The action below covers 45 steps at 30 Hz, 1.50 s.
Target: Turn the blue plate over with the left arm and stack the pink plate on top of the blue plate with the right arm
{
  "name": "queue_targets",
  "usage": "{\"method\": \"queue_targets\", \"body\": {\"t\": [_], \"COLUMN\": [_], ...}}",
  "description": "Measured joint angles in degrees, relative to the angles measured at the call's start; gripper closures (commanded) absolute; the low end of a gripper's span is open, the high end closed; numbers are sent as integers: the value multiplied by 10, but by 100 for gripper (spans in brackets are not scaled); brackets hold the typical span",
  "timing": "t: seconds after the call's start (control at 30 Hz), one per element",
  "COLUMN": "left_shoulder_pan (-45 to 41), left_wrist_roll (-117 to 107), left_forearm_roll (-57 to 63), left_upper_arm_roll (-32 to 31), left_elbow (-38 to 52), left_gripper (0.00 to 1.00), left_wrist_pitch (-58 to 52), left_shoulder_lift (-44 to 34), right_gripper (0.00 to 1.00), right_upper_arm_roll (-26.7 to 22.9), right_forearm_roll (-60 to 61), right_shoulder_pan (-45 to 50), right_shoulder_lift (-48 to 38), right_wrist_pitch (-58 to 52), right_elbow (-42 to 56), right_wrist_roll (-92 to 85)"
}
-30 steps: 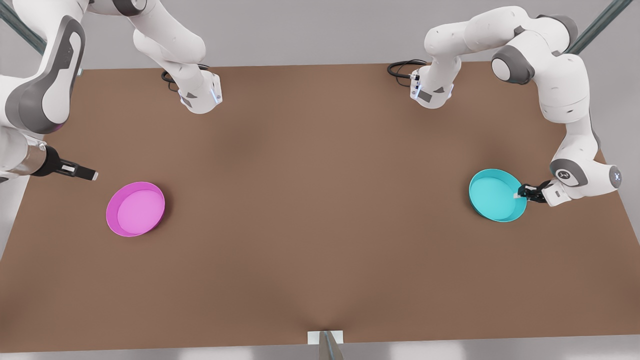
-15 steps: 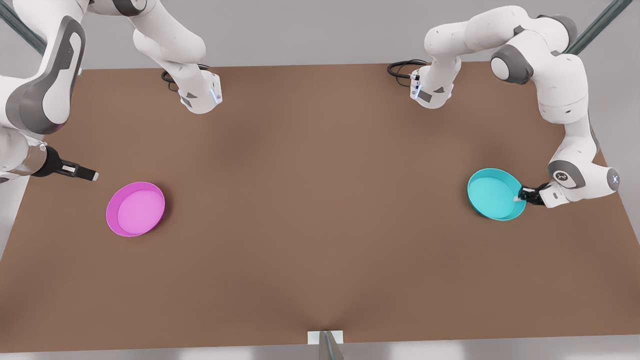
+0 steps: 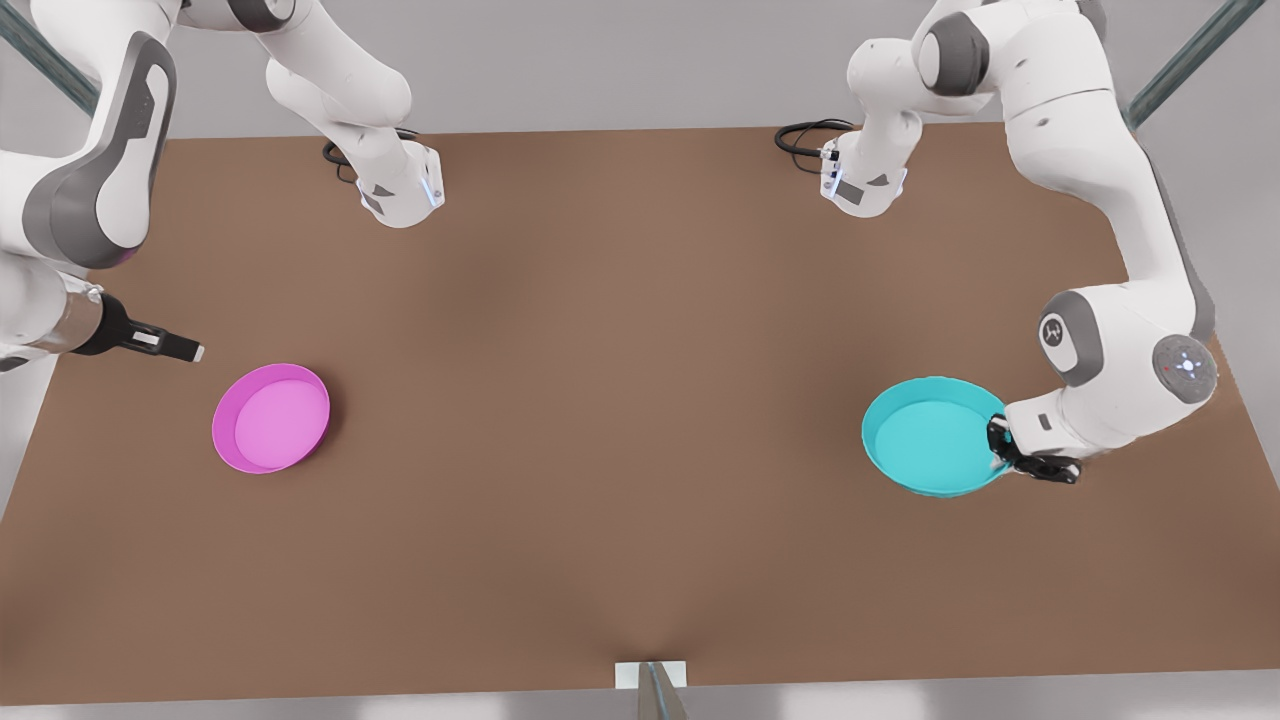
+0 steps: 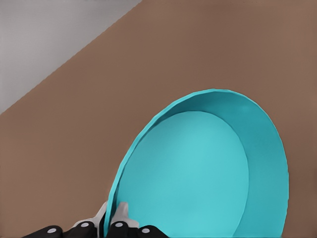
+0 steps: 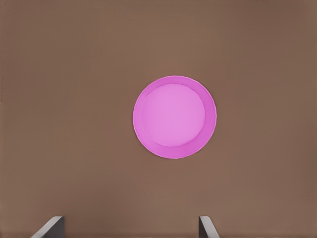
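The blue plate [image 3: 932,437] is at the front view's right side of the table [image 3: 620,420], open side up and apparently lifted and tilted. The left gripper [image 3: 1003,458] pinches its rim at the edge nearest the arm; in the left wrist view the fingers [image 4: 120,214] straddle the thin wall, one inside and one outside.

Handling judgement: the plate looks rigid, thin-walled and light, with a smooth surface likely to slip. A rim pinch is the only practical hold, and it leaves the plate hanging from one edge, so it could swivel in the grip during the flip.

The pink plate [image 3: 270,417] lies flat on the table at the front view's left, open side up, untouched. The right gripper [image 3: 178,347] waits above and beside it, well apart. Its fingertips [image 5: 208,227] stand spread in the right wrist view, with the plate well beyond them and off toward the right one. The same rim hold should suit it.
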Motion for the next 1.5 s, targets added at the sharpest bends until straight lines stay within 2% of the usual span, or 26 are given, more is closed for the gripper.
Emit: {"method": "queue_targets", "body": {"t": [0.2, 0.23, 0.3, 0.37, 0.43, 0.5, 0.63, 0.77, 0.93, 1.03, 1.2, 1.47, 1.5], "left_shoulder_pan": [-161, -197, -329, -475, -585, -648, -743, -766, -759, -742, -724, -729, -730], "left_wrist_roll": [-194, -227, -293, -356, -414, -473, -614, -792, -1025, -1155, -1341, -1555, -1576], "left_forearm_roll": [153, 188, 241, 271, 287, 296, 332, 474, 658, 736, 784, 789, 788], "left_upper_arm_roll": [2, 17, 124, 262, 372, 428, 478, 410, 307, 261, 224, 192, 189], "left_elbow": [114, 125, 136, 139, 136, 131, 75, 33, -33, -43, -39, -28, -26], "left_gripper": [79, 79, 79, 79, 79, 79, 79, 79, 79, 79, 79, 79, 26], "left_wrist_pitch": [-54, -63, -73, -79, -84, -87, -52, -20, -29, -44, -66, -93, -98], "left_shoulder_lift": [26, 28, 52, 106, 166, 229, 342, 377, 378, 378, 407, 438, 440], "right_gripper": [0, 0, 0, 0, 0, 0, 0, 0, 0, 0, 0, 0, 0], "right_upper_arm_roll": [0, 0, 0, 0, 0, 0, 0, 0, 0, 0, 0, 0, 0], "right_forearm_roll": [0, 0, 0, 0, 0, 0, -1, -1, -1, -1, -1, -1, -1], "right_shoulder_pan": [-1, -1, -1, -1, -1, -1, -2, -1, -1, -1, -1, -1, -1], "right_shoulder_lift": [0, 0, 0, 0, 0, 0, 2, 3, 4, 3, 3, 3, 3], "right_wrist_pitch": [0, 0, 0, 0, 0, 0, 1, 1, 2, 2, 2, 2, 2], "right_elbow": [0, 0, 0, 0, 0, 0, 0, 0, 0, 0, 0, 0, 0], "right_wrist_roll": [0, 0, 0, 0, 0, 0, 0, 0, 0, 0, 0, 0, 0]}}
